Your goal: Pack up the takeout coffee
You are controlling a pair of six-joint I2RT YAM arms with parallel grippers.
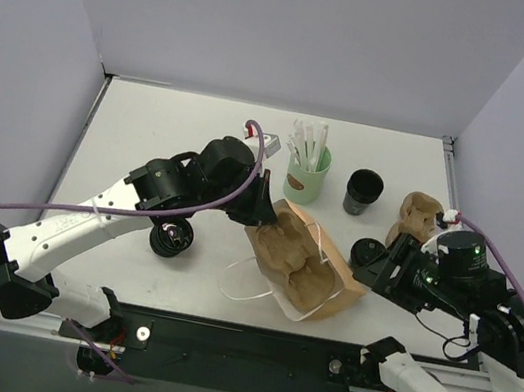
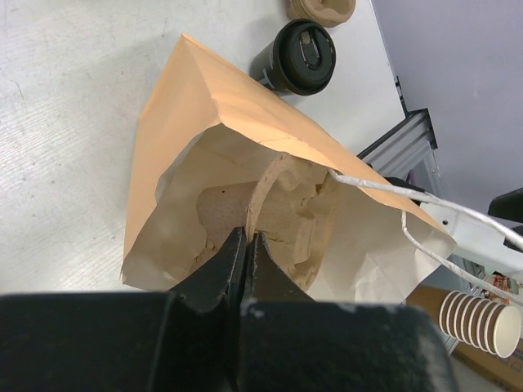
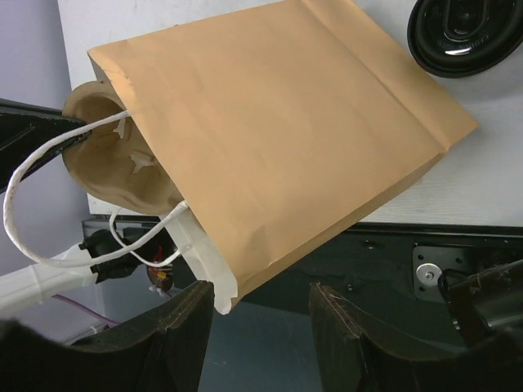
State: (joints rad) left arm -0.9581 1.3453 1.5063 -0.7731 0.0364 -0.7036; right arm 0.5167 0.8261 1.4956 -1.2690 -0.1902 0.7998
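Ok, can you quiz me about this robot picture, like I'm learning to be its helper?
1. True or false: the takeout coffee is inside the paper bag.
2. What is the left gripper pinching? A) a spoon B) the cardboard cup tray C) a napkin
3. Fill in the blank: the right gripper is ____ (open or shut).

Key: 1 false, the cup stands on the table behind the bag. 2 B. 3 open.

The cardboard carrier [image 2: 282, 208] and left hand [image 2: 246, 238] crowd the open bag [image 2: 188, 98].
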